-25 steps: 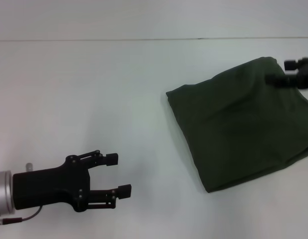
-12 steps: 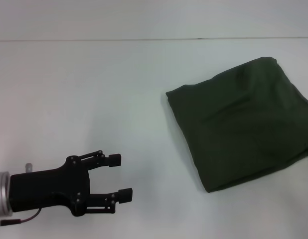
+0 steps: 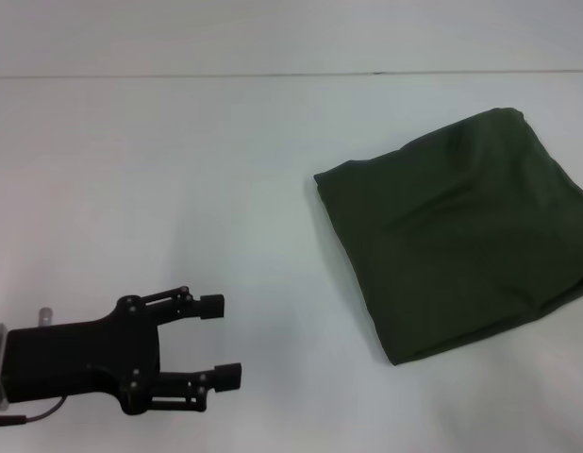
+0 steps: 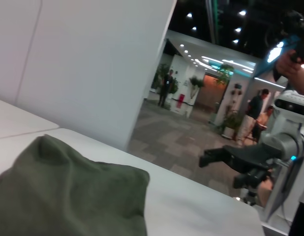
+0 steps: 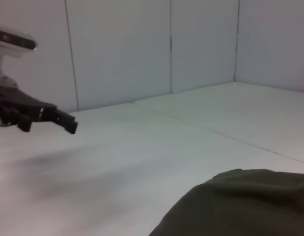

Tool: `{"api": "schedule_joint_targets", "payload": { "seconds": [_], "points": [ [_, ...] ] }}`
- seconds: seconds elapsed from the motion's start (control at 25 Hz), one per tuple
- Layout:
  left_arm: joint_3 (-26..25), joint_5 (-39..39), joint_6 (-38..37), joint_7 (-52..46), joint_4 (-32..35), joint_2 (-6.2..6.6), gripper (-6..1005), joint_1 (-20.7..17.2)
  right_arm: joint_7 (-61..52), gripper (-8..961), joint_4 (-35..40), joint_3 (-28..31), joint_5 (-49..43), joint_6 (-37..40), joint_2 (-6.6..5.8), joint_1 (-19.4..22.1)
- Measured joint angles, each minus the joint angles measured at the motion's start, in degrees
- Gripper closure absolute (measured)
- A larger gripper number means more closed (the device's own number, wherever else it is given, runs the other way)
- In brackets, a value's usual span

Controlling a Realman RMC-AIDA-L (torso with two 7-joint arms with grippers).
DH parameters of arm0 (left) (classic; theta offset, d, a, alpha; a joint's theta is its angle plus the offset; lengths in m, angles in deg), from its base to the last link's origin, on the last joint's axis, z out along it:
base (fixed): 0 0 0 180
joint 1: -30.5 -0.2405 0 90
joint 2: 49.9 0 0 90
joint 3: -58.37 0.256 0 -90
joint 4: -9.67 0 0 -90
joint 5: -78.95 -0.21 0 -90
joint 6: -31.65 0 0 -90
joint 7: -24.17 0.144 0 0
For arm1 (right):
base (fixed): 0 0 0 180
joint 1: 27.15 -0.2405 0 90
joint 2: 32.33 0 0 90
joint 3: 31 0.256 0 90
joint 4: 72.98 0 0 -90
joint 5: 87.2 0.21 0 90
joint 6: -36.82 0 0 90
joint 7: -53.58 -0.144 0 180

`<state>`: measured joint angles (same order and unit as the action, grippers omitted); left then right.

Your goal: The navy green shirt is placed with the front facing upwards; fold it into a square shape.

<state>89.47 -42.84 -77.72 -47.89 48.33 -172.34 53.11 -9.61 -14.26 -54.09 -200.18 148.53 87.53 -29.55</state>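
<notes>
Head view showed the dark olive-green cotton shirt (image 3: 454, 233) lying folded into a rough, slightly rotated square on the plain white surface (image 3: 178, 170), toward the robot's right and a little forward. Its edges were soft and a bit rounded, with faint creases across the top layer; no lettering or label was visible on the upward face. One corner pointed toward the far right, another toward the near side, and the right edge ran out to the frame's border.

The black left pincer (image 3: 219, 342) sat low at the near left, well apart from the shirt. Its two fingers were spread with a clear gap between the pads, gripping nothing, and it pointed toward the right across the bare surface.

The right pincer did not appear in the head view. In the left wrist view it showed farther off as a dark shape (image 4: 235, 158) beyond the surface's edge, apart from the cloth, and whether it was released or clenched could not be told. That same view showed a rumpled corner of the green shirt (image 4: 68, 191) close by on the white surface (image 4: 191, 196).

From the right wrist view, the shirt's folded edge (image 5: 240, 204) filled the near corner, with the left pincer (image 5: 48, 117) visible in the distance above the surface.
</notes>
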Motion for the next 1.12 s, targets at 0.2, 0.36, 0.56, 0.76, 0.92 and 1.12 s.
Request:
{"api": "schedule_joint_targets", "payload": {
  "seconds": [0.2, 0.36, 0.56, 0.76, 0.92, 1.12],
  "points": [
    [-0.84, -0.09, 1.56, 0.36, -0.02, 0.23, 93, -0.45, 6.98, 32, -6.22, 0.27, -1.53, -0.97, 0.05, -1.83],
    [-1.26, -0.12, 3.84, 0.43, -0.14, 0.32, 92, -0.76, 9.23, 31, -8.77, 0.73, -1.54, -2.81, 0.00, -3.53],
    [-1.87, -0.13, 4.96, 1.38, -0.10, 0.16, 91, -1.49, 10.19, 29, -10.35, 0.33, -1.54, -5.07, 0.03, -4.88],
    [-2.17, -0.12, 5.00, 1.92, 0.08, 0.05, 91, -1.92, 12.37, 29, -11.85, 0.71, -1.54, -6.10, 0.03, -5.55],
    [-2.19, -0.12, 4.70, 2.46, 0.20, -0.08, 91, -2.25, 12.57, 29, -12.65, 0.64, -1.54, -6.39, 0.03, -5.76],
    [-2.06, -0.12, 4.97, 3.24, 0.20, -0.08, 91, -2.44, 13.73, 29, -13.37, 0.63, -1.51, -6.42, 0.07, -5.90]
  ]
}}
